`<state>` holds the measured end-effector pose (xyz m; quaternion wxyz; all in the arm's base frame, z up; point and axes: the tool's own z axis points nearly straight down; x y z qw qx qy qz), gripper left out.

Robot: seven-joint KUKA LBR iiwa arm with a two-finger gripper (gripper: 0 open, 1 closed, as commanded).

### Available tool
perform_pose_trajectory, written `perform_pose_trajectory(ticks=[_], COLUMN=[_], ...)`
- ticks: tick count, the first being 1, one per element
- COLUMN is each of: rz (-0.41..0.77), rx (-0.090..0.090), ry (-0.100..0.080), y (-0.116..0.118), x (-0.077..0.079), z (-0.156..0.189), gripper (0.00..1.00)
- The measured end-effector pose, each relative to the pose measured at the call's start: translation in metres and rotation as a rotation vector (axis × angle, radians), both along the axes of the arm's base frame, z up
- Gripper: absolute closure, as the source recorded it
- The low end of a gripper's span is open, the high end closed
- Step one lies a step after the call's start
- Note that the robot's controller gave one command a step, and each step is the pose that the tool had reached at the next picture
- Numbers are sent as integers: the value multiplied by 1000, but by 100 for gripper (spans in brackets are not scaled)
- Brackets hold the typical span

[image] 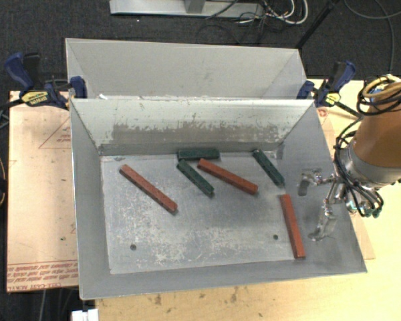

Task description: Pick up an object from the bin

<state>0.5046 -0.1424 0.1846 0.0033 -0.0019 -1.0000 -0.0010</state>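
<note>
A: Where does the gripper [317,204] stand?

B: Over the right-hand slope of the grey bin [187,243], on the end of the orange-covered arm [381,146]. Its two fingers [311,178] are spread apart with nothing between them, so it is released and empty.

A: What lies closest to it?

B: A reddish-brown bar [291,225], flat on the bin floor just to the camera's left of the fingers and running roughly along the right wall. Farther back, a dark green bar [269,167] lies slantwise near the rear wall.

A: And beyond those?

B: Another red bar [228,176] near the middle, two more green pieces [197,178] beside it, and a third red bar [148,188] well off to the left.

A: So which step is this?

B: I judge it the approach; nothing is grasped yet. The next move calls for shifting over one bar, probably the near red one, turning the fingers across its narrow width and lowering. So close to the wall, a finger may have little room.
</note>
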Motion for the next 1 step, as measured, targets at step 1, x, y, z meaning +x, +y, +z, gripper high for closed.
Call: perform_pose_trajectory(ticks=[1], rz=[4], rx=[-1], ry=[-8], y=[1], x=[2], z=[4], gripper=[0])
